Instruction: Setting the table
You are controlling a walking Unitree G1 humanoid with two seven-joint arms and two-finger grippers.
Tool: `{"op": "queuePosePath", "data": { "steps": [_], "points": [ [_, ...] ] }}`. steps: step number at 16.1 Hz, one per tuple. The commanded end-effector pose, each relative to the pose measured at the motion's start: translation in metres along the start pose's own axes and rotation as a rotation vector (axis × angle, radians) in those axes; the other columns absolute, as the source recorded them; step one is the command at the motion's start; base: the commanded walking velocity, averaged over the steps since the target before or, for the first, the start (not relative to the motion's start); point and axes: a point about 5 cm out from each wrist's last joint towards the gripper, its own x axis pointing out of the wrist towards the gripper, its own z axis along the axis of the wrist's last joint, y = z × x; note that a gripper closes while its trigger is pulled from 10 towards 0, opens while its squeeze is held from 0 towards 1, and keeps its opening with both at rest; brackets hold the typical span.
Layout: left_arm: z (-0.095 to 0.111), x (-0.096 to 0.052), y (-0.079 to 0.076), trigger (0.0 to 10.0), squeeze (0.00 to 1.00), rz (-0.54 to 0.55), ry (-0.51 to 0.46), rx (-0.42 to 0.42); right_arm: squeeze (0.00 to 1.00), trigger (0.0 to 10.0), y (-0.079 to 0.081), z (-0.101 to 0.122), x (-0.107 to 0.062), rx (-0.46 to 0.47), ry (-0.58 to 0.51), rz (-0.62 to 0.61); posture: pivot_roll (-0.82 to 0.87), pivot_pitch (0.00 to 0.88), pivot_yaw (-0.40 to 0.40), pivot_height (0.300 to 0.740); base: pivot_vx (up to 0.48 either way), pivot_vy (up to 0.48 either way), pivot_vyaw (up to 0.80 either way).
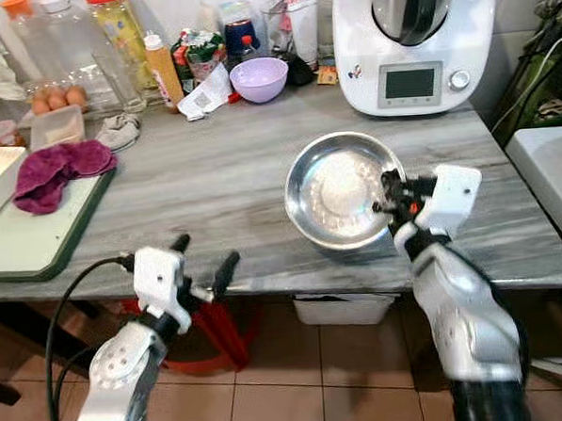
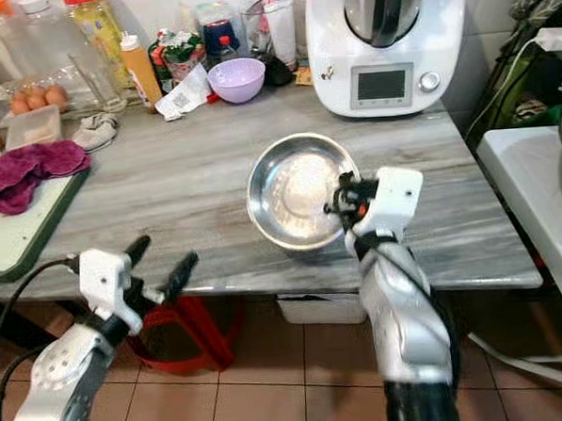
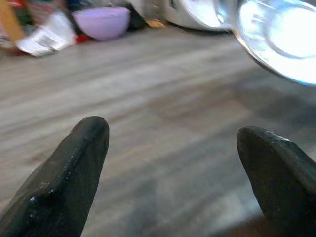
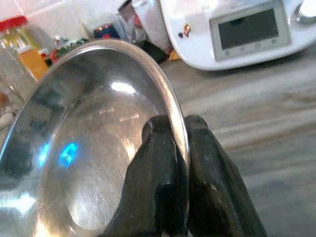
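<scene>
A shiny steel bowl [image 1: 339, 190] hangs tilted over the grey marbled counter [image 1: 213, 176], near its front edge. My right gripper [image 1: 390, 192] is shut on the bowl's right rim, one finger inside and one outside, as the right wrist view shows with the rim [image 4: 175, 123] pinched between the fingers [image 4: 158, 163]. My left gripper [image 1: 203, 259] stands open at the counter's front edge, left of the bowl, with nothing between its fingertips [image 3: 81, 148]. The bowl [image 3: 281, 39] is also in the left wrist view.
A white kitchen machine [image 1: 413, 38] stands at the back right. A lilac bowl [image 1: 259, 78], bottles, eggs and jars line the back. A purple cloth [image 1: 57, 170] lies on a green board [image 1: 38, 242] at the left. A white surface [image 1: 552, 173] adjoins on the right.
</scene>
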Motion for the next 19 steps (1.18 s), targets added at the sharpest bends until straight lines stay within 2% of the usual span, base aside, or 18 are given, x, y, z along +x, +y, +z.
{"op": "queuePosePath", "data": {
  "steps": [1,2,4,5,7,12,17,19],
  "points": [
    [0.001,-0.002,-0.001,10.0,0.0,-0.036,0.014,0.016,0.0,10.0,0.004,-0.003,0.006,0.043,0.037,0.005,-0.13,0.11,0.083,0.74,0.0,0.0,0.0],
    [0.0,-0.002,-0.001,10.0,0.0,-0.05,0.02,0.016,0.0,10.0,0.006,-0.008,0.013,0.085,0.073,-0.004,-0.13,0.11,0.083,0.74,0.0,0.0,0.0],
    [-0.001,-0.002,-0.001,10.0,0.0,-0.053,0.022,0.016,0.0,10.0,0.011,-0.009,0.02,0.095,0.092,0.005,-0.13,0.11,0.083,0.74,0.0,0.0,0.0],
    [-0.001,-0.002,-0.001,10.0,0.0,-0.063,0.025,0.02,0.0,10.0,0.021,-0.01,0.026,0.123,0.116,0.034,-0.13,0.11,0.081,0.74,0.0,0.0,0.0],
    [0.0,-0.002,-0.002,10.0,0.0,-0.075,0.024,0.023,0.0,10.0,0.027,-0.01,0.029,0.128,0.128,0.048,-0.13,0.108,0.08,0.74,0.0,0.0,0.0],
    [0.002,-0.002,-0.008,10.0,0.0,-0.157,0.01,0.007,0.0,10.0,0.04,-0.033,0.041,0.182,0.278,0.037,-0.12,0.106,0.078,0.74,0.0,0.0,0.0],
    [0.002,0.002,-0.009,10.0,0.0,-0.189,0.014,0.012,0.02,10.0,0.05,-0.043,0.046,0.21,0.354,0.052,-0.13,0.104,0.086,0.74,0.0,0.0,0.0],
    [0.001,0.003,-0.01,10.0,0.0,-0.193,0.012,0.01,0.58,10.0,0.051,-0.045,0.047,0.206,0.365,0.046,-0.13,0.104,0.086,0.74,0.0,0.0,0.0]
  ]
}}
